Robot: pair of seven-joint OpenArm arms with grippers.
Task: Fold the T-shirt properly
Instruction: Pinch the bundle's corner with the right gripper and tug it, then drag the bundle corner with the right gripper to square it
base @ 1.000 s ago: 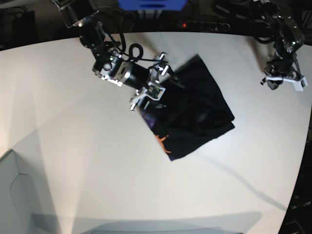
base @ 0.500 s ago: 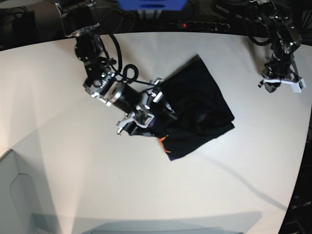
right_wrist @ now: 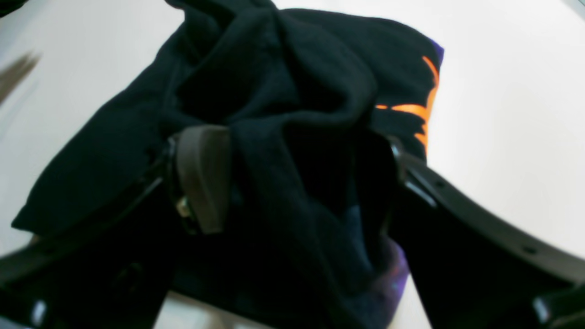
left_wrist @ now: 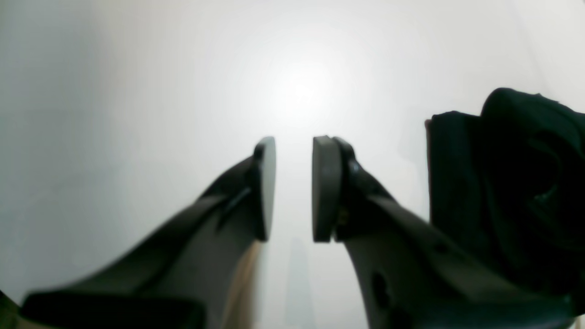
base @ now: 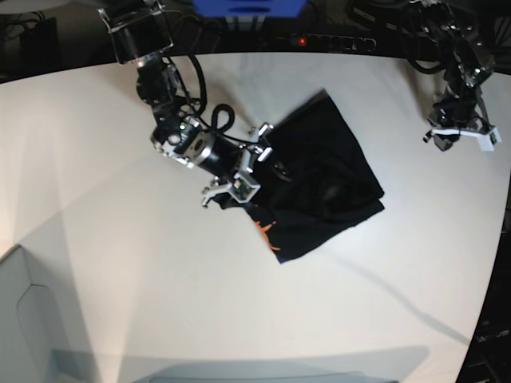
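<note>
The T-shirt (base: 323,179) lies bunched and partly folded near the middle of the white table (base: 120,263), a rough dark rectangle rather than a flat shirt. The right claw (right_wrist: 297,183) is down at its left edge with the jaws spread wide; in the right wrist view a thick ridge of black cloth sits between the two pads (right_wrist: 203,178), but they do not look pressed against it, so I judge the cloth straddled, not yet gripped. To do this step well, the claw should sink low enough to take every layer of the fold — not just the top ridge — and close squarely on the hem before lifting, then carry the edge across in a low, even sweep so the layers beneath do not drag or crumple further. The left claw (left_wrist: 292,187) hangs far off near the table's far right edge, its jaws only narrowly apart with nothing between them. The bundle's long axis runs diagonally in the base view, from the far side down toward the near right; the neck end, shown by the orange mark (base: 267,231) and purplish lining, points toward the near left corner, just beside the right claw.
</note>
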